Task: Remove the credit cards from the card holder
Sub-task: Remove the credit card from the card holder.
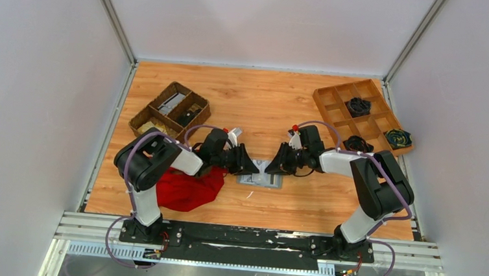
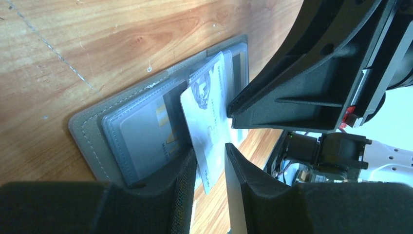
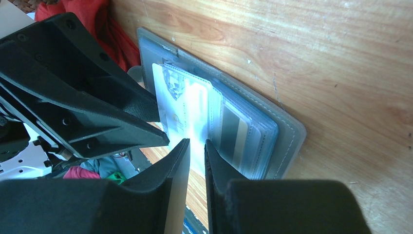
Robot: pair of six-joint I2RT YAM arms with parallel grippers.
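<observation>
Where the bench carries the open card holder, both tools converge over it. Right tool: nearly pressed together, pinching its clear sleeve leaf. Left tool: fingers bracket a raised credit card; firm pinch cannot be confirmed.

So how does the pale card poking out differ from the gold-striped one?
The pale plastic card sticks out askew from the open grey card holder; the gold-striped card lies flat, fully inside a clear sleeve. The pale card bears a dark print; the gold-striped card shows only small lettering. Both are thin rectangular cards.
</observation>
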